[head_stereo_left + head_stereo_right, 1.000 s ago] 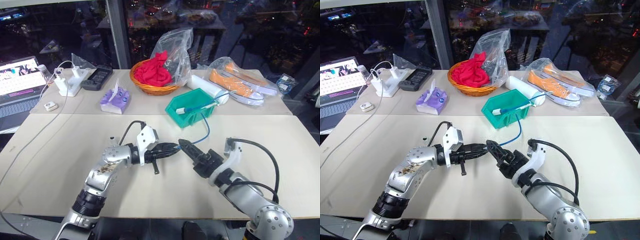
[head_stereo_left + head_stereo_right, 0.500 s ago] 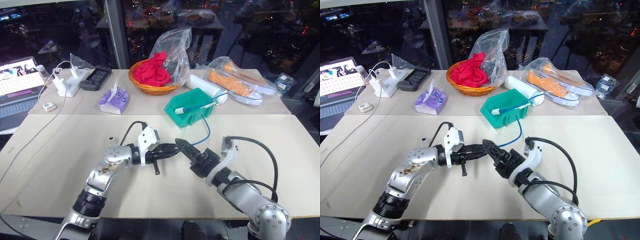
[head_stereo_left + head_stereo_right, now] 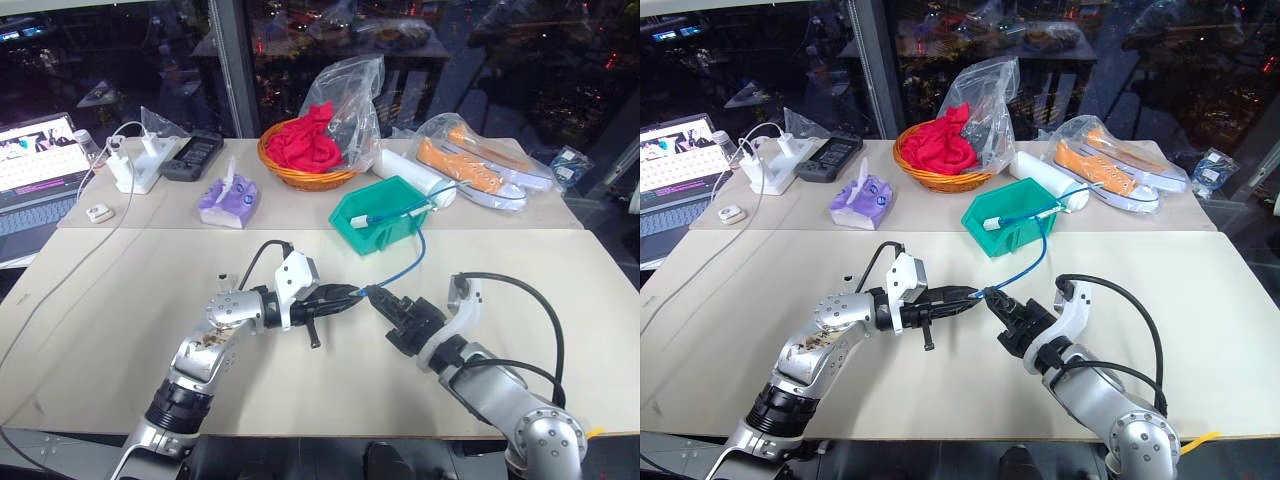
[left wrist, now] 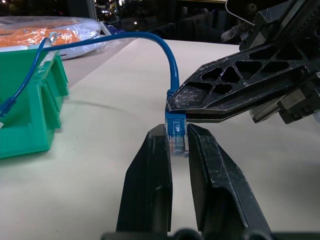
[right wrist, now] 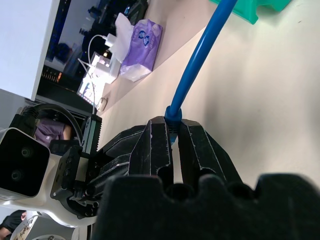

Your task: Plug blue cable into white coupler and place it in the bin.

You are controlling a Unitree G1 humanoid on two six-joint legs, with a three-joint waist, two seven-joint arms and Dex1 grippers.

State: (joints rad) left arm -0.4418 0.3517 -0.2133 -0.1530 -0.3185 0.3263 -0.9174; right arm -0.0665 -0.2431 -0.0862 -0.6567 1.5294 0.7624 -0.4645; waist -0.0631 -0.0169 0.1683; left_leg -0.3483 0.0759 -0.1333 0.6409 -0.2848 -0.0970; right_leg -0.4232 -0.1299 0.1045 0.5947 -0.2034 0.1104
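The left gripper (image 4: 177,145) pinches the clear plug (image 4: 177,141) of the thin light-blue cable (image 3: 405,266); the right gripper (image 4: 172,106) clamps the cord just behind it. This looks like a regrasp before mating; the coupler end lies in the teal-green plastic bin (image 3: 352,222) beyond both grippers.

Left gripper (image 3: 352,293): over the table (image 3: 120,300), just left of the right gripper (image 3: 376,296), tips meeting.
Plug (image 4: 176,134): between the left gripper's fingers (image 4: 150,172), right gripper's tips just behind it.
Cable (image 3: 408,262): runs from both grippers away to the bin (image 3: 352,219), far end lying in it.
Bin: beyond the grippers, slightly right.
Basket (image 3: 300,176): behind the bin, left of it.
Tissue pack (image 3: 231,200): beyond the left gripper, to its left.
Shoes (image 3: 480,165): far right, behind the bin.
Laptop (image 3: 30,160): far left.
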